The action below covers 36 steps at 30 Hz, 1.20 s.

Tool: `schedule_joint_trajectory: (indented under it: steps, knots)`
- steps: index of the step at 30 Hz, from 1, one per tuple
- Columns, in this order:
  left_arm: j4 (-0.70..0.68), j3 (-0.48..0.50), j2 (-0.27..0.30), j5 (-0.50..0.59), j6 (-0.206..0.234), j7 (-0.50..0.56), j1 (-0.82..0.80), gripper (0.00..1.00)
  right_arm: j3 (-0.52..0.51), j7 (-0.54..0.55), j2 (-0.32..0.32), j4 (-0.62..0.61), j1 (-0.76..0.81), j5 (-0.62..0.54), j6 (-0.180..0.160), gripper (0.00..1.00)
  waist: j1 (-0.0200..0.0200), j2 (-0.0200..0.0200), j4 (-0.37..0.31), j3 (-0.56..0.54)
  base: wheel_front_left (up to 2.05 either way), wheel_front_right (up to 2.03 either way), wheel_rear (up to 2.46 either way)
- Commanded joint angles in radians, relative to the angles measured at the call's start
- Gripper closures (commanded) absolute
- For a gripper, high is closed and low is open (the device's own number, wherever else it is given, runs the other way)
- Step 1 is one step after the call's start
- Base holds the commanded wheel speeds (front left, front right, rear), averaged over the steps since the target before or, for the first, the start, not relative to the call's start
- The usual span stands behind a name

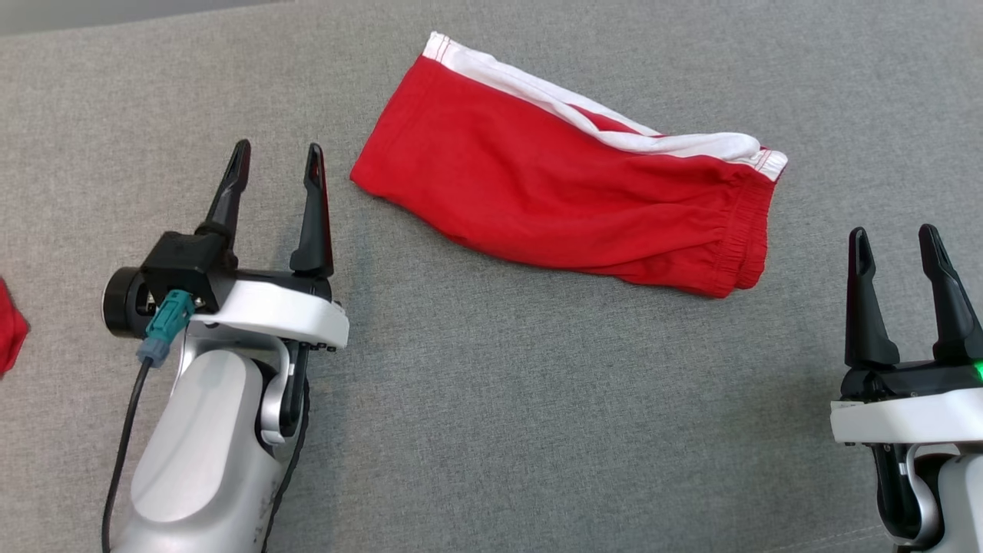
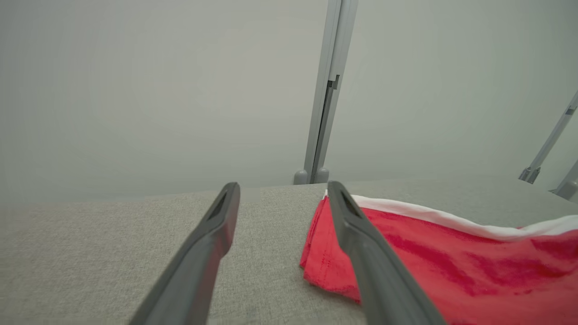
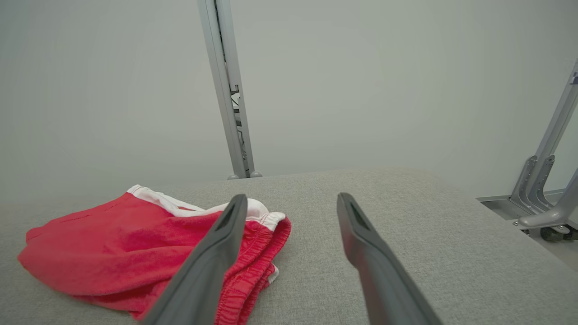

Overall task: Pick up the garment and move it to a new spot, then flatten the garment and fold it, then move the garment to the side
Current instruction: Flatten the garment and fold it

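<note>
This is looking like a lab or test room: a plain pale wall point(image 2: 135, 90) is standing behind the grey cloth-covered counter point(image 1: 491, 430), bare metal posts point(image 3: 226, 90) are rising against it, and a wheeled metal frame point(image 3: 542, 212) is standing beside.

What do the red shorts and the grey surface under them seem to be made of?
Red shorts: soft matte knit, probably cotton; it wrinkles loosely and the waistband gathers like elastic. Grey surface: matte woven fabric, like upholstery; a fine weave texture shows.
</note>
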Motion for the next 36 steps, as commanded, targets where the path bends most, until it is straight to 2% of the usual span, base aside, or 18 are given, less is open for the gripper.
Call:
schedule_joint_trajectory:
  steps: [1, 13, 19, 23, 24, 25, 26, 29, 36]
  knots:
    - [0.009, 0.003, 0.012, 0.002, -0.004, 0.000, 0.006, 0.00, -0.006, -0.007, 0.001, 0.004, 0.009, -0.006, 0.000, 0.00, 0.0000, 0.0000, 0.000, -0.003, 0.00, 0.00, 0.00]
    - [0.055, -0.015, 0.021, 0.005, -0.005, 0.013, -0.049, 0.00, -0.009, -0.011, 0.011, 0.000, -0.005, -0.007, 0.000, 0.00, 0.0000, 0.0000, -0.002, 0.017, 0.00, 0.00, 0.00]
    - [0.111, -0.062, 0.021, 0.014, -0.059, 0.082, -0.180, 0.00, -0.002, -0.010, 0.013, -0.011, -0.021, -0.008, 0.000, 0.00, 0.0000, 0.0000, -0.004, 0.056, 0.00, 0.00, 0.00]
    - [0.228, -0.082, 0.017, -0.010, -0.108, 0.162, -0.264, 0.00, 0.019, -0.010, 0.013, -0.003, -0.033, -0.004, 0.000, 0.00, 0.0000, 0.0000, -0.026, 0.078, 0.00, 0.00, 0.00]
    - [0.228, -0.082, 0.017, -0.010, -0.108, 0.162, -0.264, 0.00, 0.019, -0.010, 0.013, -0.003, -0.033, -0.004, 0.000, 0.00, 0.0000, 0.0000, -0.026, 0.078, 0.00, 0.00, 0.00]
    - [0.295, -0.085, 0.019, -0.025, -0.133, 0.195, -0.291, 0.00, 0.033, -0.010, 0.015, 0.005, -0.040, 0.001, 0.000, 0.00, 0.0000, 0.0000, -0.041, 0.084, 0.00, 0.00, 0.00]
    - [0.295, -0.085, 0.019, -0.025, -0.133, 0.195, -0.291, 0.00, 0.033, -0.010, 0.015, 0.005, -0.040, 0.001, 0.000, 0.00, 0.0000, 0.0000, -0.041, 0.084, 0.00, 0.00, 0.00]
    - [0.409, -0.098, 0.014, -0.050, -0.167, 0.245, -0.325, 0.00, 0.039, -0.010, 0.018, 0.020, -0.042, 0.009, 0.000, 0.00, 0.0000, 0.0000, -0.056, 0.086, 0.00, 0.00, 0.00]
    - [0.543, -0.115, 0.002, -0.075, -0.188, 0.321, -0.343, 0.00, 0.049, -0.010, 0.022, 0.036, -0.047, 0.018, 0.000, 0.00, 0.0000, 0.0000, -0.071, 0.079, 0.00, 0.00, 0.00]
